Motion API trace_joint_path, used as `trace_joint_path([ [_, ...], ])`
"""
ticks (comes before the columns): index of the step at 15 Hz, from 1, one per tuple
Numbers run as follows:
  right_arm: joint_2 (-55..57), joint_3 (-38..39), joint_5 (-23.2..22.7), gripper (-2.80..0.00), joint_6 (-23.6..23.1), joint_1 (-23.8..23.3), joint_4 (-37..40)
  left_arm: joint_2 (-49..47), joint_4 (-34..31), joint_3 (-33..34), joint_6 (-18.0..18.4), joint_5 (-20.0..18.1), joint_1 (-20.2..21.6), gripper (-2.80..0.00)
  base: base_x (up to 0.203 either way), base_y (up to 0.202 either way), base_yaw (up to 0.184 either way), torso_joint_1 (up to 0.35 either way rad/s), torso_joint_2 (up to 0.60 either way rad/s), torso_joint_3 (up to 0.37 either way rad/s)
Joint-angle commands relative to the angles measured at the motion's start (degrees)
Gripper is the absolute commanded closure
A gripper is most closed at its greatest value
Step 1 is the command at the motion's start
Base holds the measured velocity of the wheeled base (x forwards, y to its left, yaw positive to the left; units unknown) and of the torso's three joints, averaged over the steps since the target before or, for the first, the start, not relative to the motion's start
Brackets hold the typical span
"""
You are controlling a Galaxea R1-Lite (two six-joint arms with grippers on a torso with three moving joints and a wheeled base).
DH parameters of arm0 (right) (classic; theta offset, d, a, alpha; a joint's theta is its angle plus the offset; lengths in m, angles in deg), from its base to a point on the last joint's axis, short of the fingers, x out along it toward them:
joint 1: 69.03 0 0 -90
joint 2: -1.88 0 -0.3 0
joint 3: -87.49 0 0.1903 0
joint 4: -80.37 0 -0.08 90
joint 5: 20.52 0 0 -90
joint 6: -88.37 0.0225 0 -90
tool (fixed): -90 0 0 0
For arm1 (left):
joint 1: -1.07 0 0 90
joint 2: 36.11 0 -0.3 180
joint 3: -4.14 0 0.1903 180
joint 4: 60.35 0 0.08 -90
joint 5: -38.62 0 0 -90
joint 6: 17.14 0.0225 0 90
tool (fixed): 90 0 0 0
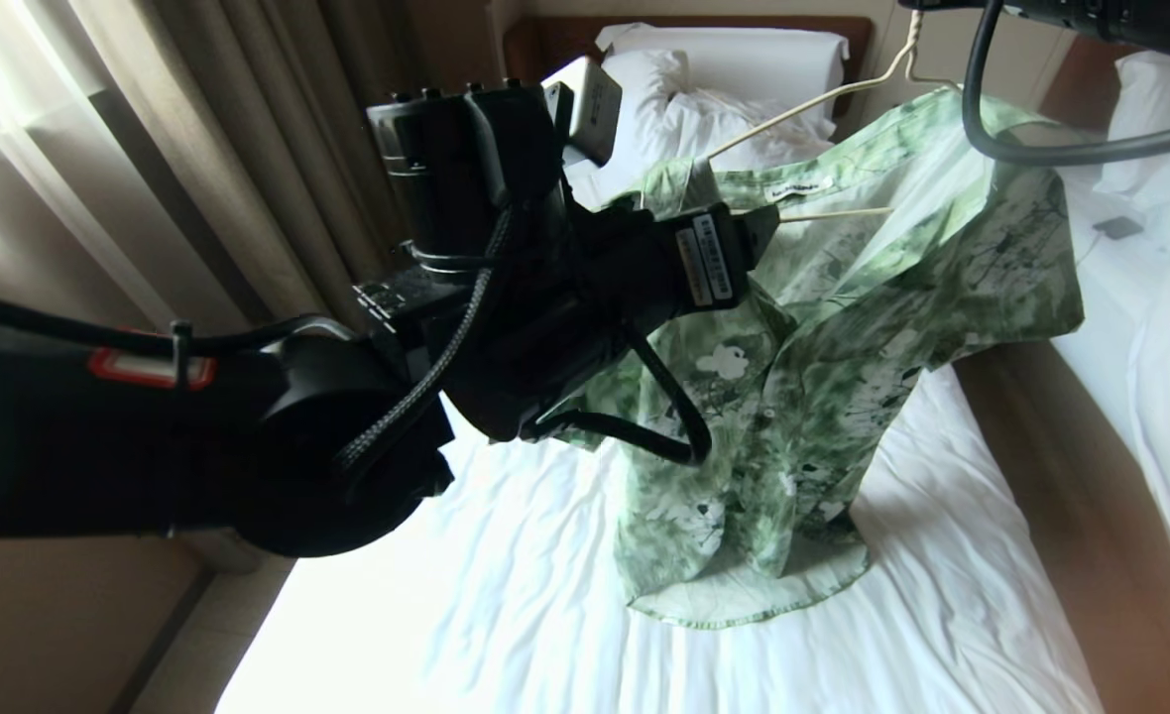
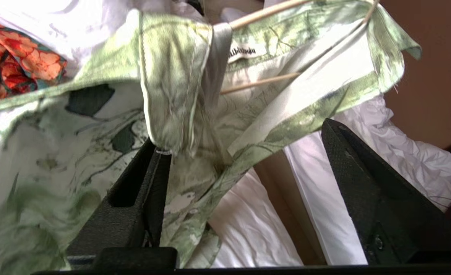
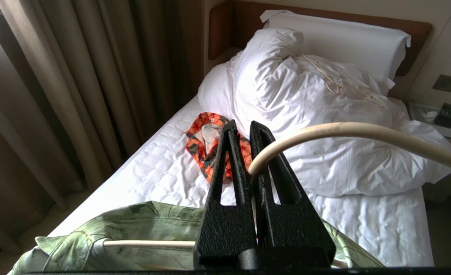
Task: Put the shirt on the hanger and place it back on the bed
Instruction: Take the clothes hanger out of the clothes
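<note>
Left claw (image 2: pixel 244 152) spread wide just under shirt (image 1: pixel 823 327) collar, right claw (image 3: pixel 244 152) pinching hanger (image 3: pixel 347 131) hook above bed (image 1: pixel 545 595): best to regrip the bunched shoulder beside that spread claw and ease it over the wire end.

my head camera looks forward and down over the bed (image 1: pixel 565 615), with the left arm (image 1: pixel 248 436) close in front, filling the near left of the frame. my left wrist camera sits behind its fingers (image 2: pixel 149 179), facing forward very near the shirt (image 2: pixel 172 80) and hanger (image 2: pixel 260 80). my right wrist camera looks along its fingers (image 3: pixel 244 168) from above, toward the pillow (image 3: pixel 336 38) and curtain (image 3: pixel 57 76), from farther off. all three views share the shirt, hanger and bed; both wrist views share the orange garment (image 3: pixel 202 145).
</note>
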Motion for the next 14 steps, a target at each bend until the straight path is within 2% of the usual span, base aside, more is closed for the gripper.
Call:
trace_joint_path([
  [1,-0.25,0.15,0.06,0.00,-0.05,0.05,-0.07,-1.51,0.22,-2.14,-0.05,0.15,0.29,-2.80,0.000,0.000,0.000,0.000,0.00,0.000],
  [3,-0.25,0.27,0.06,0.00,-0.05,0.09,-0.07,-1.51,0.13,-2.40,0.00,0.15,0.29,-2.80,0.000,0.000,0.000,0.000,0.00,0.000],
  [4,-0.25,0.27,0.06,0.00,0.04,0.14,-0.07,-1.51,0.22,-2.40,-0.05,0.15,0.29,0.00,0.000,0.000,0.000,0.000,0.00,0.000],
  [11,-0.55,0.63,0.15,0.00,0.74,0.43,-0.07,-1.15,0.39,-2.40,1.26,0.15,0.38,0.00,0.000,0.000,0.000,0.000,0.00,0.000],
  [14,-1.48,2.37,0.17,0.00,0.66,0.42,-0.15,-0.02,0.35,-1.85,4.32,0.41,3.15,0.00,0.000,0.000,0.000,0.000,0.00,0.000],
])
